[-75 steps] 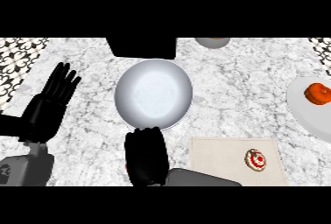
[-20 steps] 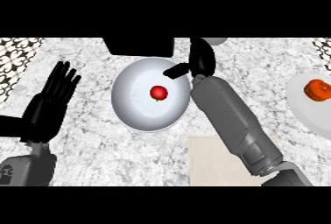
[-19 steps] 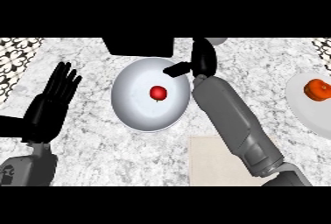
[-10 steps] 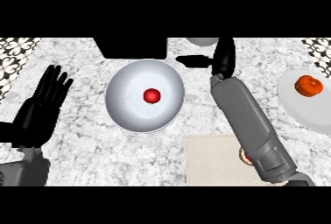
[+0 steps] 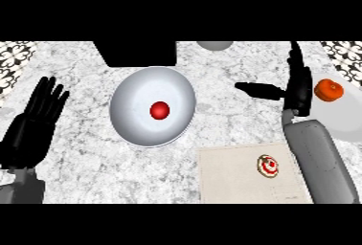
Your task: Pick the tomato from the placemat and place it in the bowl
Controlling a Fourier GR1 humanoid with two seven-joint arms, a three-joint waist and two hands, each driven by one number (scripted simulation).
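Note:
A red tomato (image 5: 160, 110) lies in the middle of the white bowl (image 5: 134, 129) at the counter's centre. The beige placemat (image 5: 233, 186) at the lower right carries only a small round red-and-white thing (image 5: 267, 165). My right hand (image 5: 297, 86) is to the right of the bowl, apart from it, with straight fingers pointing up and the thumb sticking out left; it holds nothing. At the left edge my left hand (image 5: 35, 122) rests open with fingers up.
A white plate (image 5: 346, 119) at the right edge bears an orange fruit (image 5: 328, 90). A black object (image 5: 134, 52) stands behind the bowl, and a grey round thing (image 5: 214, 45) sits at the far edge. Patterned tiles show in both top corners.
The tomato went from the placemat into the bowl. My right hand let it go and has drawn away to the right of the bowl. The left hand barely moved.

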